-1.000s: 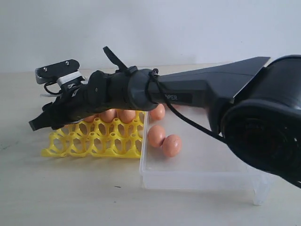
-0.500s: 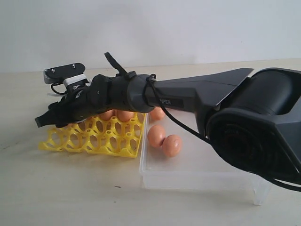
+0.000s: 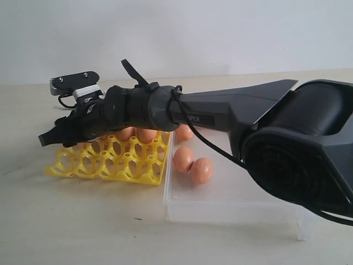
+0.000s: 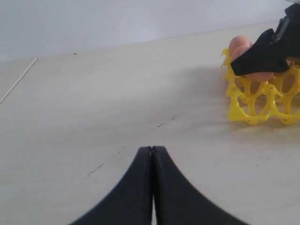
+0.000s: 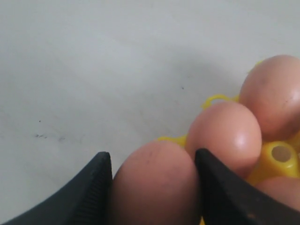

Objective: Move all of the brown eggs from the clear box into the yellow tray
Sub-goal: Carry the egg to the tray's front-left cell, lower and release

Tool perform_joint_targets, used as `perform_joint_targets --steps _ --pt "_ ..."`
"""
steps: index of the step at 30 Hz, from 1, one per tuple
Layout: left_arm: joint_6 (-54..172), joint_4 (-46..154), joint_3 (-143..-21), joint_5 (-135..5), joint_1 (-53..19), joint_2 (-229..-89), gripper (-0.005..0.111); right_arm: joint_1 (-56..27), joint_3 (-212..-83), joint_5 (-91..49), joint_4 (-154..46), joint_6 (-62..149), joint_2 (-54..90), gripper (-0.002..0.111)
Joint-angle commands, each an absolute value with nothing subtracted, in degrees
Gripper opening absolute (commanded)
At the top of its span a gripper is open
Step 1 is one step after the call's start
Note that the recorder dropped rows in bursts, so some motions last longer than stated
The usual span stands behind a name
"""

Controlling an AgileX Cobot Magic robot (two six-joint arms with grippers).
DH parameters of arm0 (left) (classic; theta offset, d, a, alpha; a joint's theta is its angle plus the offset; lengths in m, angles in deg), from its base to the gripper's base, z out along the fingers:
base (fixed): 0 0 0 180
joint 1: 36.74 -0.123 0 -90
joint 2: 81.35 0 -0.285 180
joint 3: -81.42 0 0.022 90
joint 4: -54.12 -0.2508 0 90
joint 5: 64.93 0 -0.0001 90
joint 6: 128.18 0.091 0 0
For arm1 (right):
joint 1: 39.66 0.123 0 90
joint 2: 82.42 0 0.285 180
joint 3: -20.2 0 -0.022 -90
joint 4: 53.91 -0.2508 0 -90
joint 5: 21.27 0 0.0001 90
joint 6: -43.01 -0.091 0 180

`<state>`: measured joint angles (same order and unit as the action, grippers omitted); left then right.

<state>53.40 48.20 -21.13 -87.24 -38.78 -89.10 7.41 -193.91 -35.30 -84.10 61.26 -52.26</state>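
Progress: the clear box (image 3: 231,213) has three brown eggs (image 3: 183,159) showing, two touching near its left side and one by the far wall next to the tray. The arm may hide more. The yellow tray (image 3: 110,163) sits just beside the box. I can see a couple of eggs seated in its far rows, and the two near rows look like bare lattice from the exterior view. The arm covers the rest, so I cannot give a tray count. My judgement is that the job is only partly done, with several transfers to go after this one.

Right gripper (image 3: 51,136): reached across over the far left corner of the tray, with its jaws clamped on the held egg (image 5: 154,185). In the right wrist view both fingers (image 5: 91,187) press its flanks. The held egg hangs low over the tray edge, just beside two seated neighbours (image 5: 226,133).

Orientation: the long axis of the held egg seems to run along the fingers, with one end pointing out past the tips. I cannot tell whether that end is blunt or pointed, since the frame cuts the egg off. The seated neighbours appear to stand end-up in their cups.

Left gripper (image 4: 152,151): jaws together and holding nothing. It is over bare table, well apart from the tray.
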Motion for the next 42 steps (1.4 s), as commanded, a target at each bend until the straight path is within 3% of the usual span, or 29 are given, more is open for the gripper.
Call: perform_joint_targets --steps 1,42 --pt "53.1 48.3 -21.4 -86.7 -38.4 -89.1 0.000 7.6 -194.5 -33.0 -83.9 60.8 -52.2 0.000" --pt "53.1 48.3 -21.4 -86.7 -38.4 -89.1 0.000 7.3 -205.8 -35.0 -83.3 60.8 -56.1 0.000"
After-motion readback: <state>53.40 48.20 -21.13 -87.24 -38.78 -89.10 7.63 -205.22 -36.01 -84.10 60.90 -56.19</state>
